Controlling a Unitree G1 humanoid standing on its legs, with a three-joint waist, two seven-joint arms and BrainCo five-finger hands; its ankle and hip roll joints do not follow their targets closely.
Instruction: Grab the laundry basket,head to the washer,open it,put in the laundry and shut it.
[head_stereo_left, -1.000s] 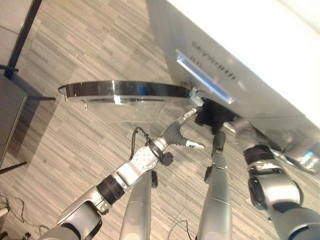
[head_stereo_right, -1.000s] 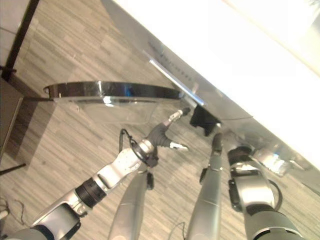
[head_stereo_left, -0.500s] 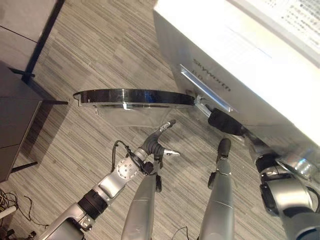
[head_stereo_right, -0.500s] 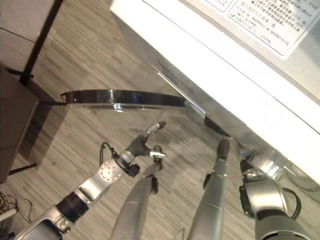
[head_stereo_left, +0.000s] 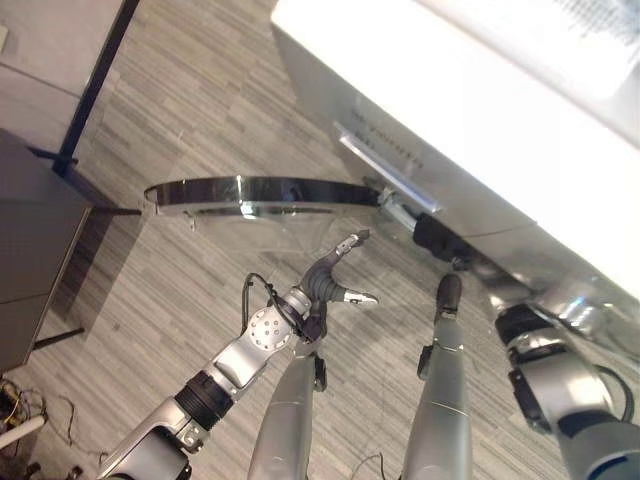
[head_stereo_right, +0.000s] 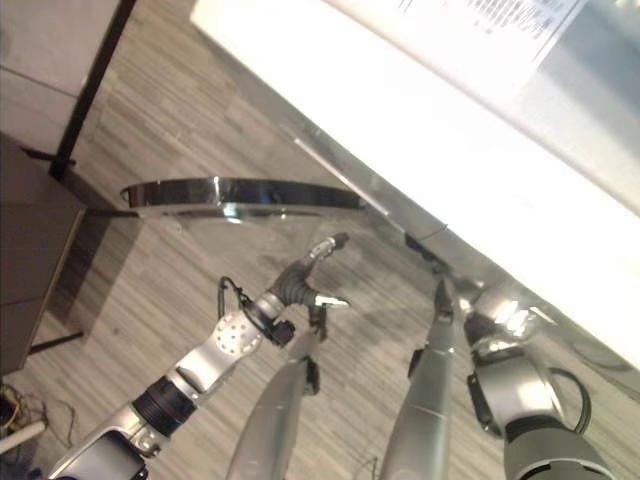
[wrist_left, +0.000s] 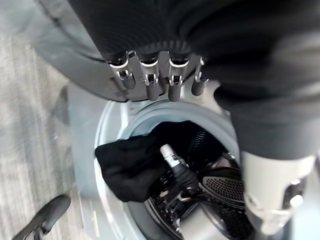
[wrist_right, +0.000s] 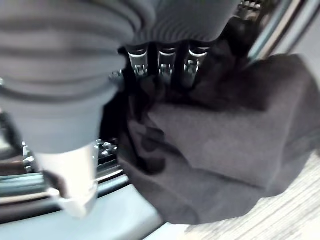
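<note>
A dark garment (wrist_left: 131, 167) is seen hanging over the rim of the washer (head_stereo_left: 480, 150) drum opening, with the right hand (wrist_right: 160, 60) pushed against it, its fingers opening. The left hand (head_stereo_left: 338, 272) is held relaxed and empty below the open door (head_stereo_left: 260, 192)

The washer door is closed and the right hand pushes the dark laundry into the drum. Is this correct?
Not quite. The washer door stands open, swung out over the floor, as the left eye view shows. The rest holds: the right hand is in the drum opening with the dark laundry, seen in the left wrist view. The left hand hangs open below the door.
</note>
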